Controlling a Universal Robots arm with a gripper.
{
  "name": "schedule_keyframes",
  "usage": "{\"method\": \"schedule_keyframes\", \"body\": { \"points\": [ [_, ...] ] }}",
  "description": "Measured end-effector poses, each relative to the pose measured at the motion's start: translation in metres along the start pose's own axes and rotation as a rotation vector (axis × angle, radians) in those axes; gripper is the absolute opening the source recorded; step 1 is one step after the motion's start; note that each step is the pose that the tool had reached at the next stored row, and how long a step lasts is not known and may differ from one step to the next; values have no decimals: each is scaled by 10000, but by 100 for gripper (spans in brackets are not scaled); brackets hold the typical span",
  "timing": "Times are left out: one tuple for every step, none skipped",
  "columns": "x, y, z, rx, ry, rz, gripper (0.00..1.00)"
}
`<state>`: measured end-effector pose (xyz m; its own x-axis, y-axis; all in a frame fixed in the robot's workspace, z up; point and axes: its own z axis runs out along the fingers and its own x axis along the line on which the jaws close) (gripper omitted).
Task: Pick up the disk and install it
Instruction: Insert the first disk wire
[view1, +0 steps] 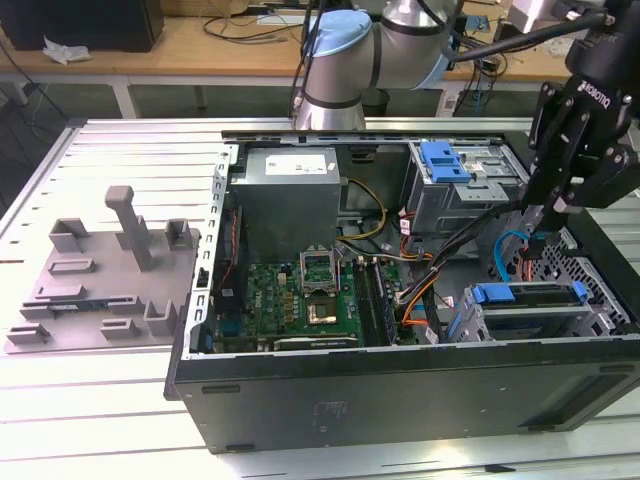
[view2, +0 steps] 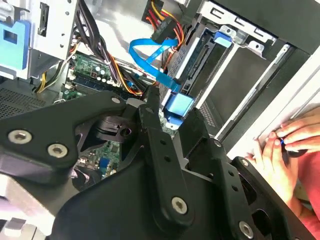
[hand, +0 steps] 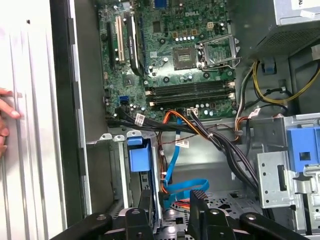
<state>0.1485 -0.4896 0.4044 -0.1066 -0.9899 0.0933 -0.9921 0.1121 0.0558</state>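
Observation:
The disk (view1: 528, 300), silver with a blue carrier frame, sits in the drive bay at the case corner on the exterior view's right. In the first wrist view, the disk (hand: 139, 157) stands edge-on in its metal bay. The disk (view2: 202, 55) also lies in the bay slot in the second wrist view. My gripper (view1: 548, 215) hangs just above and behind that bay. Its fingers (hand: 197, 205) are apart, so the gripper (hand: 171, 200) is open and holds nothing. A blue flat cable (hand: 182, 185) loops between the fingers, and its blue end (view2: 178, 104) sits at the gripper (view2: 172, 106).
The open computer case (view1: 400, 390) lies on a slatted table. A blue clip tops a perforated cage (view1: 445, 160), and a grey metal box (view1: 290, 190) sits at the back. A motherboard (view1: 300, 300) and cable bundles (view1: 440, 270) fill the case. A person's hands are over the table beside the case. A grey fixture plate (view1: 100, 280) lies to the exterior view's left.

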Motion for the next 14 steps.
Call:
{"method": "schedule_keyframes", "body": {
  "points": [
    [-17,-22,-2,-38,72,1,44],
    [-29,-41,-3,-59,142,3,44],
    [-52,-83,-2,-89,286,9,44],
    [-61,-107,0,-96,346,12,44],
    [-74,-146,2,-100,419,15,44],
    [-91,-212,8,-100,514,21,44],
    [-100,-253,12,-98,565,26,44],
    [-108,-287,16,-95,604,30,44],
    [-124,-338,23,-90,658,38,44],
    [-142,-371,28,-85,705,45,44],
    [-160,-385,34,-81,753,52,44],
    [-188,-392,42,-74,840,58,44],
    [-209,-394,48,-68,915,65,44],
    [-243,-396,52,-54,1044,74,44]
  ]
}}
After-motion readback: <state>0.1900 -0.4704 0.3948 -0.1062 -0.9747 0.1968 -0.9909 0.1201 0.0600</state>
